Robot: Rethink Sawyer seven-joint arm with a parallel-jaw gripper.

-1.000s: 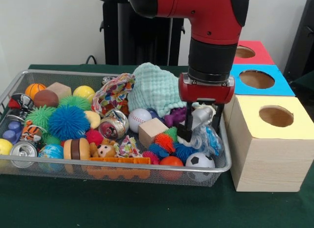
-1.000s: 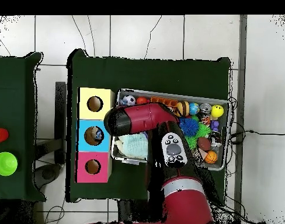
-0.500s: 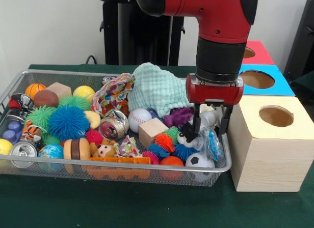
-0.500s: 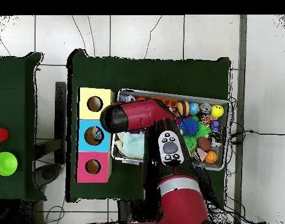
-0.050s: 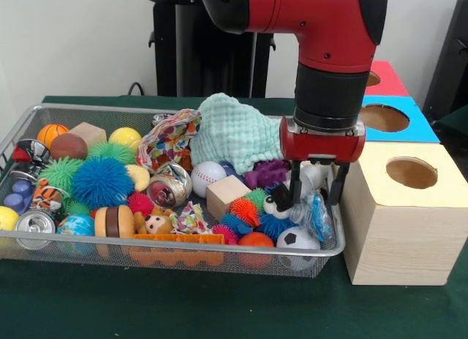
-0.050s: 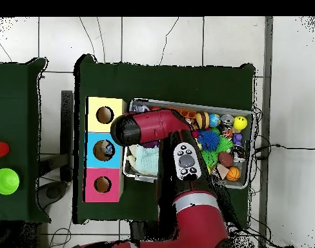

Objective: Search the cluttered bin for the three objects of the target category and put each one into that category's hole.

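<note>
Apparently the end effector [image 5: 317,189], jaws open wide above some crumpled clear plastic, hangs at the bin's [image 5: 183,244] right end, with the yellow-topped box's hole [image 5: 411,172] just beyond to the picture's right.

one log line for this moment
hand: open over crumpled clear plastic | place: above bin, end nearest boxes | yellow box: hole empty

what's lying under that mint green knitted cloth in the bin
A purple toy pokes out from beneath the cloth's front edge, beside a baseball. The patterned fabric lies against its side. Anything deeper underneath is covered.
</note>
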